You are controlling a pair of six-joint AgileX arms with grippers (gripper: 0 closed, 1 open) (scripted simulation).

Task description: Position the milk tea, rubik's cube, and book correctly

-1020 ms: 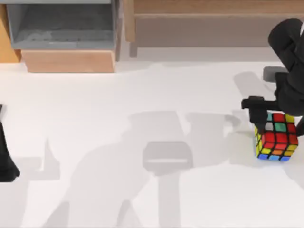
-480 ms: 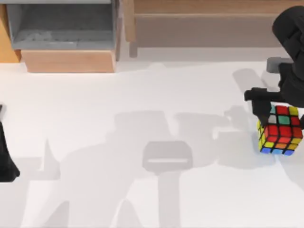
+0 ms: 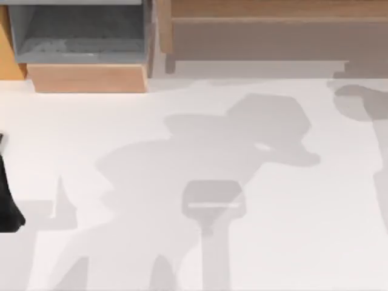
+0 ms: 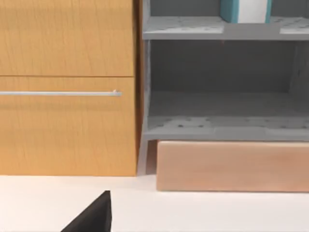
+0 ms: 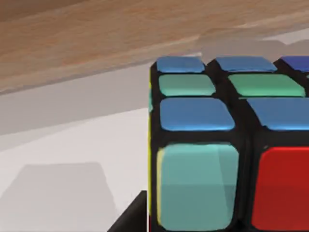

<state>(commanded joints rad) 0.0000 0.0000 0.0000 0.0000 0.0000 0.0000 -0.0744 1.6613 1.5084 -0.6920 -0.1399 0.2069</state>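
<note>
The rubik's cube looms close in the right wrist view, with blue, green, teal and red stickers facing the camera. It hangs above the white table with my right gripper shut on it, and one dark finger shows at its side. My left arm stays parked at the table's left edge. A dark part of the left gripper shows low in the left wrist view. On the cabinet's upper grey shelf stands a teal and white thing that looks like the book. The milk tea is out of view.
A cabinet with an orange door, a metal handle and grey open shelves stands at the back left, on a light wooden base. A long wooden shelf unit runs along the back right. Arm shadows fall across the white table.
My right gripper has lifted the rubik's cube and carried it to the right, out of the top view. Its shadow has moved up the table. The left arm has not moved.
</note>
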